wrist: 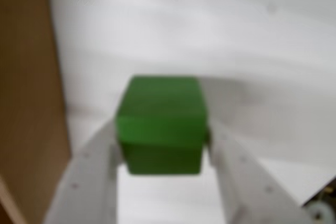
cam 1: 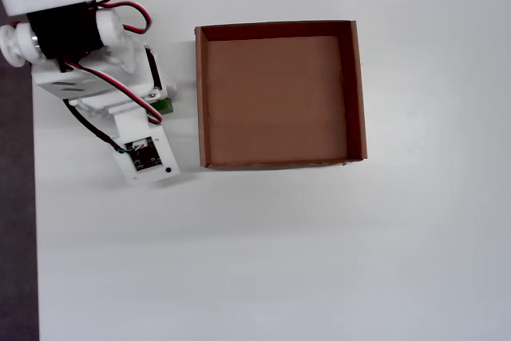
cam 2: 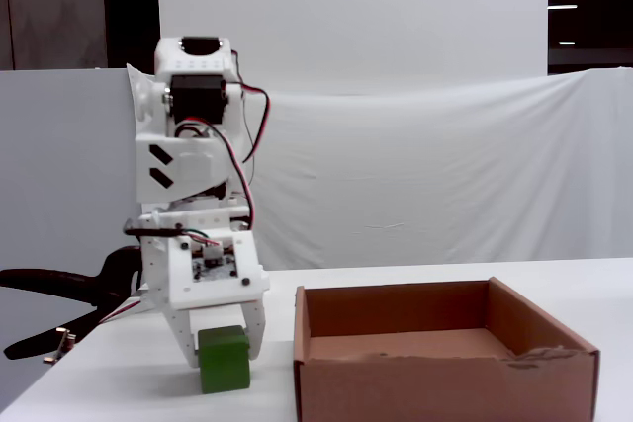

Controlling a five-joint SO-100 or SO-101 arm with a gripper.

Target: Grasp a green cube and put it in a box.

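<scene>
The green cube point(wrist: 160, 124) fills the middle of the wrist view, with a white finger pressed against each of its sides. My gripper point(wrist: 163, 137) is shut on it. In the fixed view the cube point(cam 2: 224, 359) sits between the fingers of the gripper point(cam 2: 224, 348), down at table level, just left of the box point(cam 2: 445, 382). The overhead view shows only a green sliver of the cube point(cam 1: 164, 106) under the gripper point(cam 1: 160, 108), a short gap left of the box's point(cam 1: 200, 93) left wall. The box is empty. Its brown wall point(wrist: 26, 103) runs along the left edge of the wrist view.
The arm's base point(cam 1: 56, 5) stands at the top left of the overhead view. The table's left edge point(cam 1: 33, 221) borders dark floor. A black clamp point(cam 2: 59, 289) sticks out at the left of the fixed view. A white cloth backdrop point(cam 2: 425, 165) hangs behind the table.
</scene>
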